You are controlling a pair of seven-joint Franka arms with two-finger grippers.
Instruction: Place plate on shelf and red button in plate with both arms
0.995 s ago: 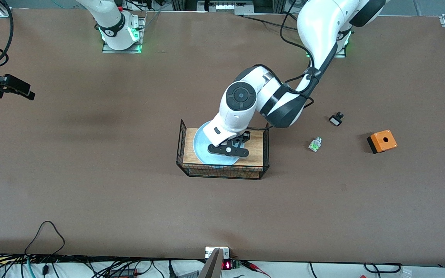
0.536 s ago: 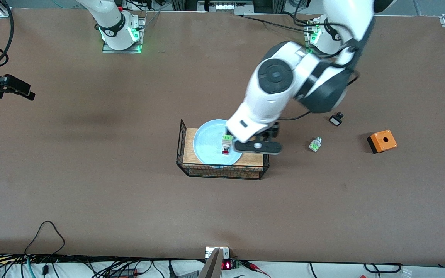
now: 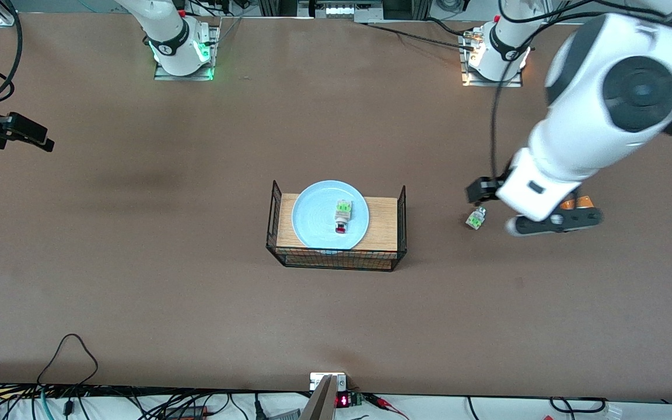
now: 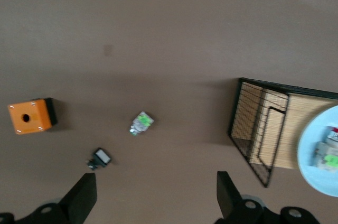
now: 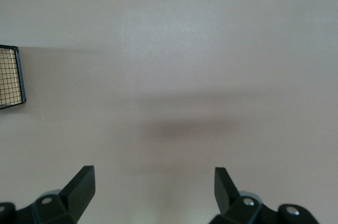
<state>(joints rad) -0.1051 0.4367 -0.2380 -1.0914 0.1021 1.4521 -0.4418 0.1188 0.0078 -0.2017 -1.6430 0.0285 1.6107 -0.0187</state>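
The pale blue plate [image 3: 312, 217] lies on the wooden tray [image 3: 381, 220] inside the wire basket. The red button [image 3: 342, 216] lies on the plate, red cap toward the front camera. My left gripper [image 3: 552, 223] is open and empty, up in the air over the table beside the orange box. Its wrist view shows open fingers [image 4: 83, 198], the plate [image 4: 312, 152] and the button [image 4: 327, 154] at one edge. My right gripper [image 3: 32, 137] waits open and empty over bare table at the right arm's end; it also shows in its wrist view [image 5: 153, 189].
A white-green piece without a red end [image 3: 475, 219] lies on the table beside the left gripper. The orange box [image 3: 575, 203] is mostly hidden under the left hand. The left wrist view shows the orange box [image 4: 30, 116] and a small black part [image 4: 100, 157]. The wire basket [image 3: 336, 258] has tall end walls.
The left gripper let go of the red button on the plate, rose and swung away toward the left arm's end of the table. The right arm has not moved.
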